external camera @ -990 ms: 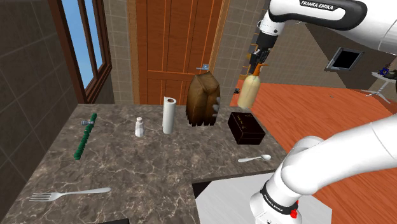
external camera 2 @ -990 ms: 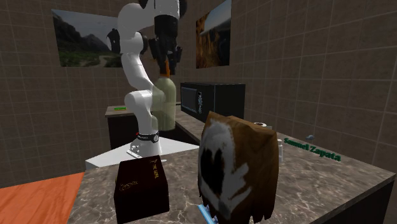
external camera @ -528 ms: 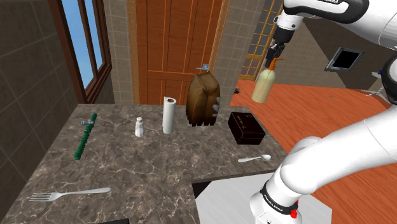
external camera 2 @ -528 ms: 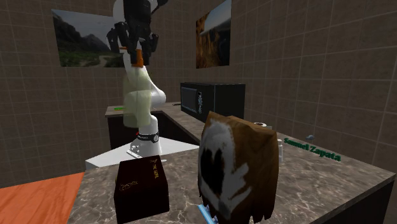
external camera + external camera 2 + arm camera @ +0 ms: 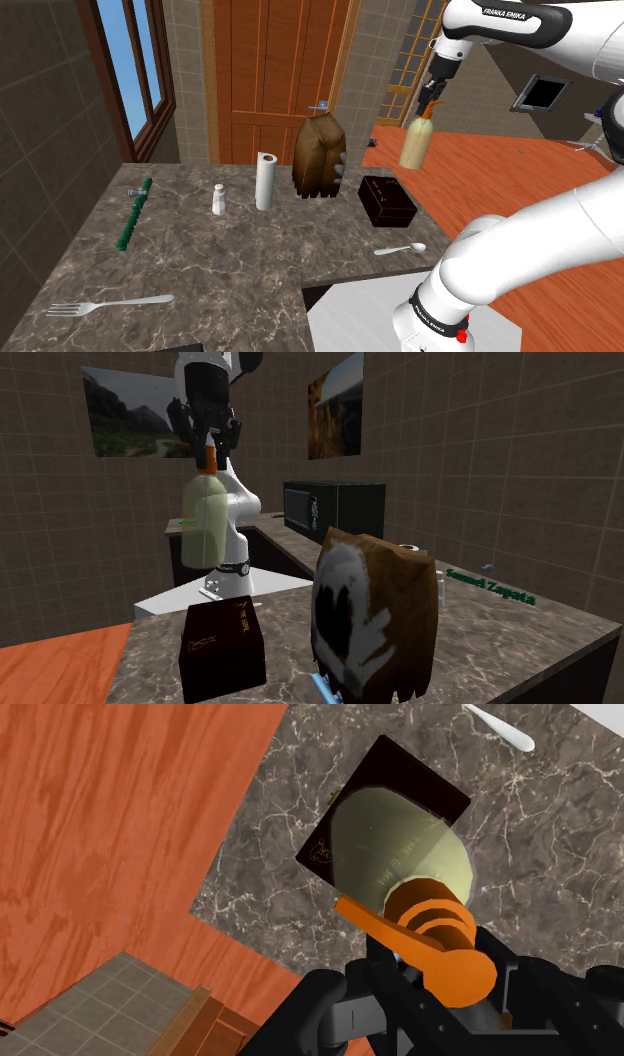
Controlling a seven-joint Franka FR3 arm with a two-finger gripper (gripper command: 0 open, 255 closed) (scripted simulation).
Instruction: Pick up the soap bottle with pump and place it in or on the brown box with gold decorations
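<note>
A: Gripper (image 5: 432,97) status?

B: Closed on the orange pump (image 5: 427,108) of the soap bottle (image 5: 414,143). In the wrist view the black fingers (image 5: 365,974) are seen clamped on both sides of the pump head, with no gap.

A: Bottle attitude?

B: Hung straight below the gripper, pump end up. The body is pale cream-green. It is carried in the air, and nothing but the fingers is touched by it.

A: Box?

B: The dark brown box (image 5: 386,200) with gold markings is located below the gripper, set on the marble counter (image 5: 240,260) close to the counter's edge. Along the gripper's axis in the wrist view, part of the box lid is covered by the bottle body, and a gold mark is visible at one lid corner. In the second exterior view a clear gap is seen between the bottle base and the box top, so they are apart.

A: Anything near the box?

B: A spoon (image 5: 402,249) is laid on the counter just past the box, lower and further from the gripper. A brown sack-like object (image 5: 320,157) is stood beside the box, off to one side of the gripper. A paper towel roll (image 5: 265,180), a small white bottle (image 5: 219,200) and a fork (image 5: 110,303) are placed well away from it. Orange wood floor (image 5: 120,824) is seen beyond the counter edge.
</note>
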